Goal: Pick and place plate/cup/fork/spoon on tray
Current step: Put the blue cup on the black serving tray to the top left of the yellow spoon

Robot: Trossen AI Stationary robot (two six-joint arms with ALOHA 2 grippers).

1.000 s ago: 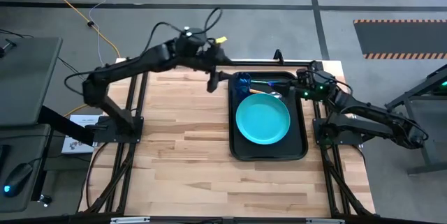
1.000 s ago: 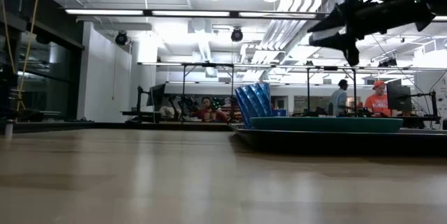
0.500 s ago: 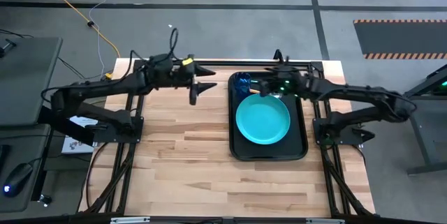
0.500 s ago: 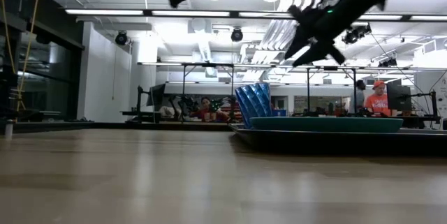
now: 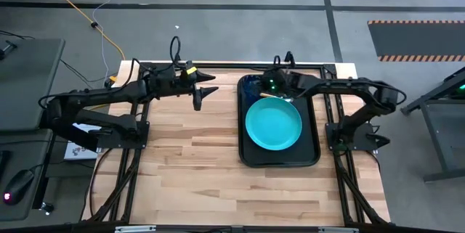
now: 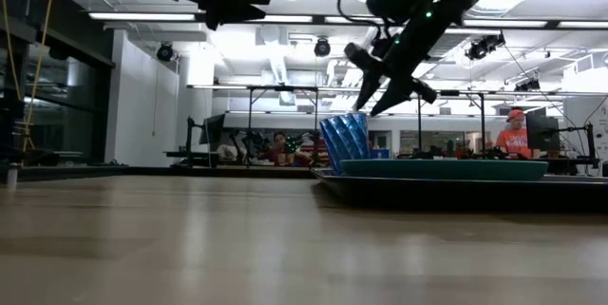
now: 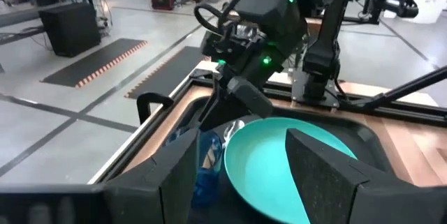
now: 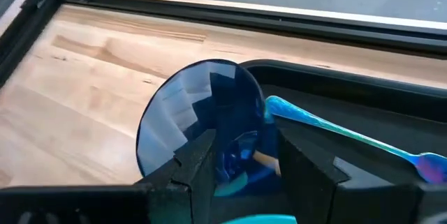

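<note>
High view: wooden worktop point(image 5: 182, 160); black tray point(image 5: 280, 159) on its right half. Turquoise plate point(image 5: 273, 125) lies on the tray; dark-blue cup point(image 5: 252, 86) stands in the tray's far left corner. Right gripper point(image 5: 270, 88) hangs above the tray's far end, just beside the cup; left gripper point(image 5: 201, 93) hovers over bare worktop, left of the tray.

Low view: cup point(image 6: 344, 141) upright behind the plate point(image 6: 445, 168); right gripper point(image 6: 380, 85) above both, fingers parted, grasping nothing.

Left wrist view: left gripper point(image 7: 241, 175) released, empty.

Right wrist view: cup point(image 8: 202, 119) ahead of the fingers; a blue utensil point(image 8: 342, 135) lies beside it.
</note>
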